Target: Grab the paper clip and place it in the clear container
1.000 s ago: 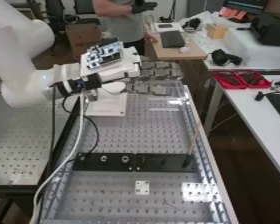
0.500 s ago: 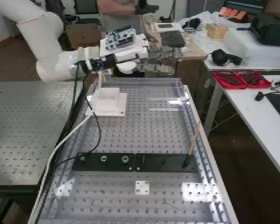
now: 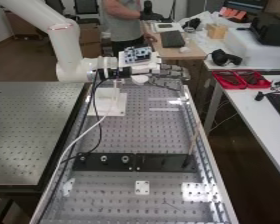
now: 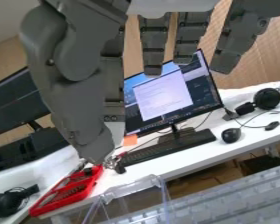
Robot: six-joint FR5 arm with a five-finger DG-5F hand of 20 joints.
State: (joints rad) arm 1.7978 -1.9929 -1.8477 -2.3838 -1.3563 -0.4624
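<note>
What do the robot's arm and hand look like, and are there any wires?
The arm is white and smooth, with chunky, rounded joints. The hand has dark grey fingers made of blocky pieces with tiny round screws. Near the wrist sits a blue-and-white circuit board. And yes: a white cable and a black cable.

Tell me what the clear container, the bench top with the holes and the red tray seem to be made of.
The clear container looks like smooth plastic, perhaps acrylic: see-through walls with bright edges. The bench top is probably bare metal, grey with glare patches among its drilled holes. The red tray seems moulded plastic, evenly coloured.
</note>
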